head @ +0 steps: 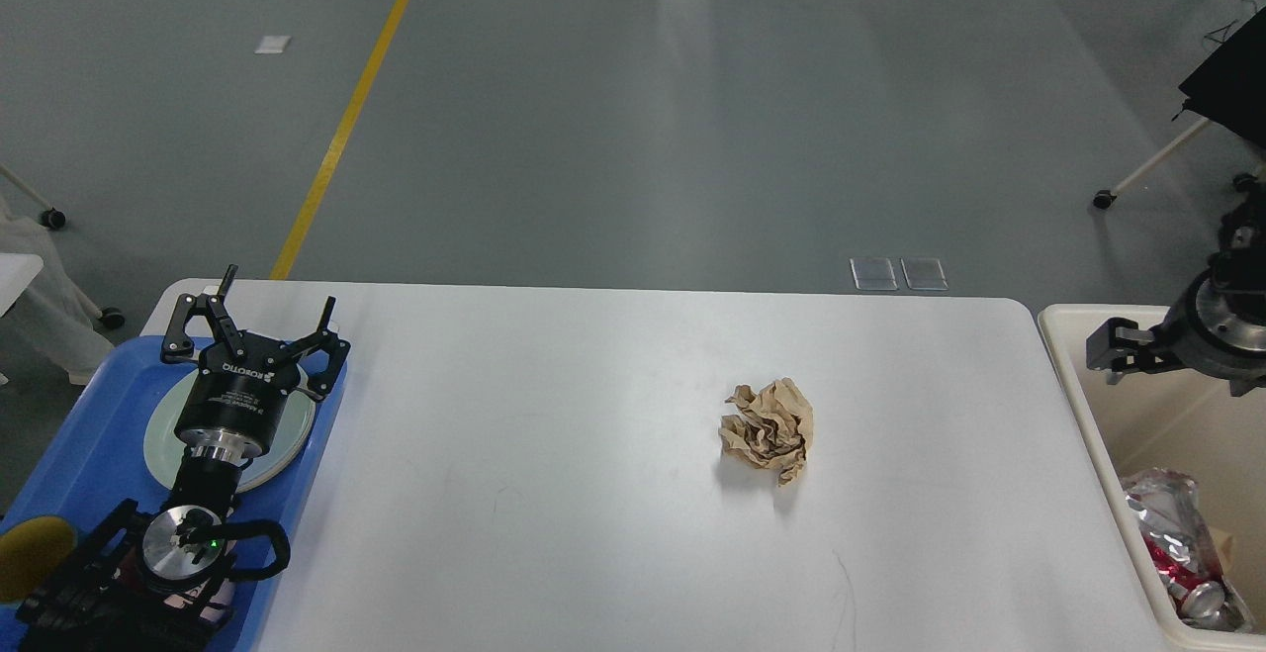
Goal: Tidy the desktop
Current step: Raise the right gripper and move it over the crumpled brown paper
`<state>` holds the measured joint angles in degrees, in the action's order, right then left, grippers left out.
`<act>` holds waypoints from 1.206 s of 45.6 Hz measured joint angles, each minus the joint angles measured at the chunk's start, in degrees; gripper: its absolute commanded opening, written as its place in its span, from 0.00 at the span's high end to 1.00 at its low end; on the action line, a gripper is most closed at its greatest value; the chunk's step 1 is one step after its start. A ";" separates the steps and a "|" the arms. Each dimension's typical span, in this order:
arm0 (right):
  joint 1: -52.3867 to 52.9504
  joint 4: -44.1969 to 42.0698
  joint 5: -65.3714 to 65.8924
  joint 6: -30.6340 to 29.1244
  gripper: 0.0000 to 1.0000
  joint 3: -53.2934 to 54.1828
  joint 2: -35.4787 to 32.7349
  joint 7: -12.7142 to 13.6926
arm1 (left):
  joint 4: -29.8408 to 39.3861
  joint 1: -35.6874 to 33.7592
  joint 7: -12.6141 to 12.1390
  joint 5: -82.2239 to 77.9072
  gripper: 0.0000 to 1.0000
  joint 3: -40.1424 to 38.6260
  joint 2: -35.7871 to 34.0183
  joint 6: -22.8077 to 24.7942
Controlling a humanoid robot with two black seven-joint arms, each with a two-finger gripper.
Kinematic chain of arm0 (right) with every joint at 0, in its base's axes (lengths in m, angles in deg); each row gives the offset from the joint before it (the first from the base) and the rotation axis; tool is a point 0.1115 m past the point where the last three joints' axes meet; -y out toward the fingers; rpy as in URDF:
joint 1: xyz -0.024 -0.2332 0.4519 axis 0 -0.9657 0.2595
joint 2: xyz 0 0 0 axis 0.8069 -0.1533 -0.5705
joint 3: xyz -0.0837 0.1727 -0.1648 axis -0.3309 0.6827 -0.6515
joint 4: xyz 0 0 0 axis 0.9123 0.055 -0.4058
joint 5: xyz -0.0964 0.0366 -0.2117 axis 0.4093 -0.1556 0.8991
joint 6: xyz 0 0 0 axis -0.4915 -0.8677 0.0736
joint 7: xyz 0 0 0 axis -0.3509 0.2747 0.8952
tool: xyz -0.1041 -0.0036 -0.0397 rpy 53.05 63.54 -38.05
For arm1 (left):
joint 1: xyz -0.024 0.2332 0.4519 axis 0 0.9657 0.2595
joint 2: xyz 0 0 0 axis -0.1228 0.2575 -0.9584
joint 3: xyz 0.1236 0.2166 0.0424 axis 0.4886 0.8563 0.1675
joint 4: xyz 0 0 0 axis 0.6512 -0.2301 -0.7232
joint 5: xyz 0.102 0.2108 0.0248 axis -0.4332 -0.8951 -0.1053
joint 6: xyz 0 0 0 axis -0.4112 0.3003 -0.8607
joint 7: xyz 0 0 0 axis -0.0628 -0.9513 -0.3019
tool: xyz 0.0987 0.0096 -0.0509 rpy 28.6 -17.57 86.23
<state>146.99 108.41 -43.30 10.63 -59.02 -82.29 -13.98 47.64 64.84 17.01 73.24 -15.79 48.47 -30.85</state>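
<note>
The desktop [554,434] is a wide white tabletop. A crumpled brown paper ball [768,429] lies on it right of centre. My left gripper [279,291] is open and empty, held over a pale plate [289,434] on the blue tray [89,415] at the desktop's left end. My right gripper [1108,350] comes in from the right edge and hangs over the cream bin [1063,330], near its far left rim. It is seen side-on and dark, so its fingers cannot be told apart. It is far from the paper ball.
The cream bin stands just off the desktop's right end and holds crushed silver and red trash [1177,553]. A yellow object [25,558] lies at the tray's near left. Grey floor with a yellow line [346,128] lies beyond the table.
</note>
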 measured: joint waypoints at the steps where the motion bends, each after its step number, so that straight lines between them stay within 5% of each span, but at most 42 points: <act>1: 1.45 0.75 -0.05 -1.84 0.00 0.00 1.10 0.00 | 0.00 0.00 0.00 0.00 0.03 0.00 0.00 0.00; 9: 14.76 9.03 -2.99 -12.12 0.00 1.76 6.48 -0.06 | 0.00 0.00 0.05 0.00 0.03 0.00 0.00 0.00; 22: 25.01 15.29 -14.14 -10.86 0.00 3.79 18.19 -0.91 | -0.01 0.01 0.09 -0.01 0.03 0.00 0.00 0.00; 33: 24.39 15.32 -15.65 -9.84 0.00 6.74 19.72 -0.93 | -0.02 0.01 0.09 -0.01 0.03 0.00 0.00 0.00; 55: -0.12 0.24 -13.74 8.78 0.01 15.06 28.02 -0.57 | -0.02 0.01 0.01 0.00 0.03 0.00 0.00 0.00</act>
<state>146.87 108.65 -57.05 19.41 -43.96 -54.28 -14.55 47.62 64.84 17.02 73.24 -15.79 48.47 -30.85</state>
